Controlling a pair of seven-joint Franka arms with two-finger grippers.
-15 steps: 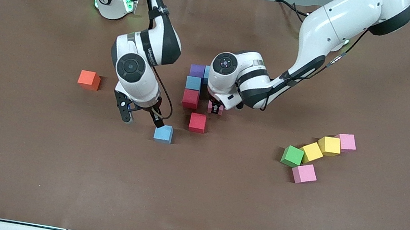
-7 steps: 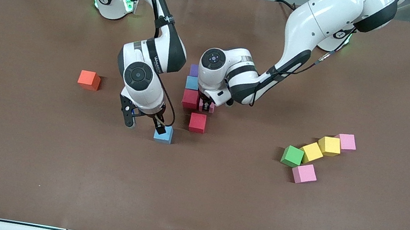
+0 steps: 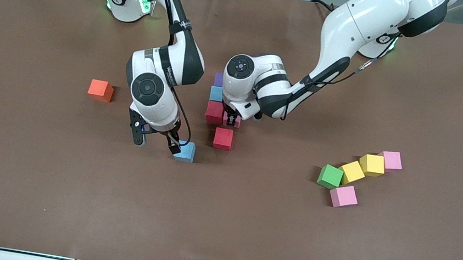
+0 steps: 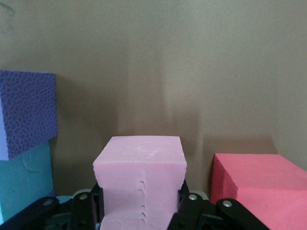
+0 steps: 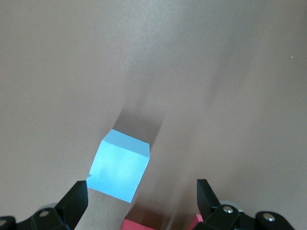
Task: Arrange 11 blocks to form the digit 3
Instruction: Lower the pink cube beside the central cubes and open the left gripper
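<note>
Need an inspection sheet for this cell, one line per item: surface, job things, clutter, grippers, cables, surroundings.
Surface: brown mat, flat.
Job's things: started figure of purple, blue, red cubes at table middle; loose red cube and blue cube nearer the camera; green, yellow and pink group toward the left arm's end.
Clutter: orange cube, apart.
Grippers: left gripper shut on pink cube beside the figure; right gripper open, above the blue cube.
Cables: along both arms; bundle at table edge nearest the camera.
Surroundings: aluminium frame posts at corners.
</note>
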